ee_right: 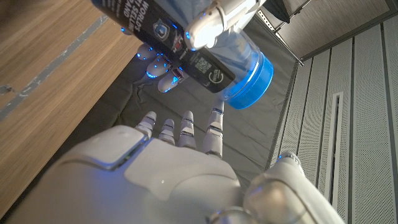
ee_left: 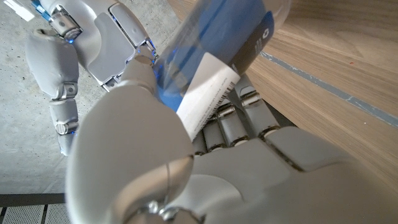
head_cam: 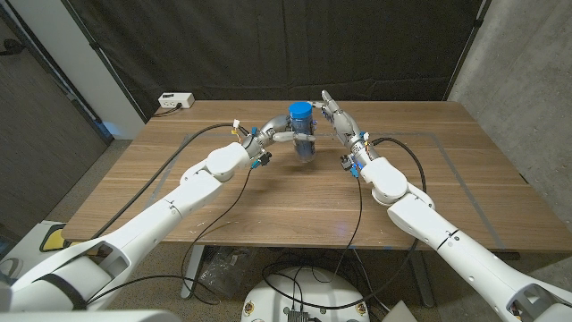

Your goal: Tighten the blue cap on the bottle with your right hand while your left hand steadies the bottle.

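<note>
At the far middle of the wooden counter [head_cam: 268, 197], the left hand's [head_cam: 273, 131] fingers [ee_left: 233, 127] wrap around the body of the clear plastic bottle with a blue and black label [head_cam: 305, 143], holding it upright above the counter. In the left wrist view the thumb presses the white part of the label from one side while the fingers curl behind it. The round blue cap [head_cam: 299, 112] sits on top of the bottle. Just beside it, the right hand [head_cam: 338, 119] stands released, its fingers [ee_right: 186, 124] straight and spread, near the cap but not touching it. A white power strip [head_cam: 176, 101] lies at the counter's far left corner, well apart from the bottle, before a black curtain [head_cam: 268, 45].
</note>
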Robot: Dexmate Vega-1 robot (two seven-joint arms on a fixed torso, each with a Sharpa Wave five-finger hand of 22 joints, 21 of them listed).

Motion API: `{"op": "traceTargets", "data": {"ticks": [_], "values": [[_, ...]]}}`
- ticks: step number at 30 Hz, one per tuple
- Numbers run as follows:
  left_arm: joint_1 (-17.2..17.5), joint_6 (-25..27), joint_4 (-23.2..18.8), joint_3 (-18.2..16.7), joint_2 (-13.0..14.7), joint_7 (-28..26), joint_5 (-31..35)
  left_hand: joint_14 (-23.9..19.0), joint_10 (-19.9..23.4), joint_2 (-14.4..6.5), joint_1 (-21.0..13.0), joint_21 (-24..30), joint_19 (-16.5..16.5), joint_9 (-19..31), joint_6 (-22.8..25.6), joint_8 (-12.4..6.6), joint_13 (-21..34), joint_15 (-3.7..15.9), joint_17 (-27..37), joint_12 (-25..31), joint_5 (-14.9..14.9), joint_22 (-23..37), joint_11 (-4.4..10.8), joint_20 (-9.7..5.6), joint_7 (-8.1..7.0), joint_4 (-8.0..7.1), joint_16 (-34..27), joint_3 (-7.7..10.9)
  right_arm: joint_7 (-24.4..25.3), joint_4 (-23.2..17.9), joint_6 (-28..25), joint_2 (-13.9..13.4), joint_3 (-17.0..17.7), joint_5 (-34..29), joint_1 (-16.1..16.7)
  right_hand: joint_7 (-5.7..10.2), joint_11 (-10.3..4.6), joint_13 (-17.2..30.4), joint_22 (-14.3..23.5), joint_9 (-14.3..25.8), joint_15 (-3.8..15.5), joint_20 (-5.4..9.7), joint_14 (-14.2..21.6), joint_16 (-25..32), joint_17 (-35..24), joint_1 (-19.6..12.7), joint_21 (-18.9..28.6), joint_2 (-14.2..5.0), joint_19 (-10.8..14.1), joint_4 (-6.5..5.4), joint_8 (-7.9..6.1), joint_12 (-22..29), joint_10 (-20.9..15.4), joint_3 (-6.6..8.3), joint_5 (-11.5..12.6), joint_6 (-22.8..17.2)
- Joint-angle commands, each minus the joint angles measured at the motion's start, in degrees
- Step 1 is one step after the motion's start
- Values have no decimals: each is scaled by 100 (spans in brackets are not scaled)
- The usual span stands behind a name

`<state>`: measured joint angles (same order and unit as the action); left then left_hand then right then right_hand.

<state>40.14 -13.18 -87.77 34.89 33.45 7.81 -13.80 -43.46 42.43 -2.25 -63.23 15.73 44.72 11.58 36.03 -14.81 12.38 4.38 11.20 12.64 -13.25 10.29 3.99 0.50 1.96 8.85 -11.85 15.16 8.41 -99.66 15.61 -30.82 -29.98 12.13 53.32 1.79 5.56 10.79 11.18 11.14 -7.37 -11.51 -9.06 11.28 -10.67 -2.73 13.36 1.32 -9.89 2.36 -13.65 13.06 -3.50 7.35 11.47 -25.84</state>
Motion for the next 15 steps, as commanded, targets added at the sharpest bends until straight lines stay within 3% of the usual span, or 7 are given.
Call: {"op": "traceTargets", "data": {"ticks": [1, 6, 8, 15], "values": [[-20, -41, 57, -20, -16, 7, -21, -23, 40, -601, -529, 52, 80, 31, 207, 15, 17, -7, 11, -21, 13, 12, 23, -49, 152, -167, 19, 207, 71, -71, 2, -18, 47, 1, 77, -21, 5, 8, 18, 32, 13, -46, 79, 27, 4, -86, 35, -14, -806, 41, -92, 62, -75, -6, 34, -198], [-26, -60, 85, -12, -37, 21, -38, -20, 36, -599, -526, 48, 79, 31, 207, 22, 17, -1, 10, -27, 13, 13, 14, -44, 159, -167, 22, 217, 68, -135, 72, -47, 93, 52, 145, 13, -7, 8, 18, 38, 20, -52, 120, 28, 4, -97, 41, -30, -777, 43, -121, 83, -138, -5, 35, -298], [-32, -64, 89, -4, -42, 22, -27, -20, 29, -598, -525, 45, 76, 31, 202, 28, 17, -6, 11, -32, 12, 13, 20, -42, 163, -166, 23, 223, 56, -163, 112, -67, 109, 63, 173, 63, -170, 7, 17, 46, 15, -50, 147, 22, 5, -124, 45, -75, -753, 48, -123, 92, -176, 13, 37, -331], [-94, -53, 179, 20, -90, 90, -73, -19, 36, -597, -518, 39, 75, 32, 210, 38, 18, -6, 11, -35, 13, 14, 35, -37, 163, -167, 26, 242, 6, -260, 206, -108, 140, 99, 252, 101, -308, 5, 16, 50, 20, -50, 222, 29, 6, -163, 54, -118, -706, 62, -129, 104, -230, 31, 34, -389]]}}
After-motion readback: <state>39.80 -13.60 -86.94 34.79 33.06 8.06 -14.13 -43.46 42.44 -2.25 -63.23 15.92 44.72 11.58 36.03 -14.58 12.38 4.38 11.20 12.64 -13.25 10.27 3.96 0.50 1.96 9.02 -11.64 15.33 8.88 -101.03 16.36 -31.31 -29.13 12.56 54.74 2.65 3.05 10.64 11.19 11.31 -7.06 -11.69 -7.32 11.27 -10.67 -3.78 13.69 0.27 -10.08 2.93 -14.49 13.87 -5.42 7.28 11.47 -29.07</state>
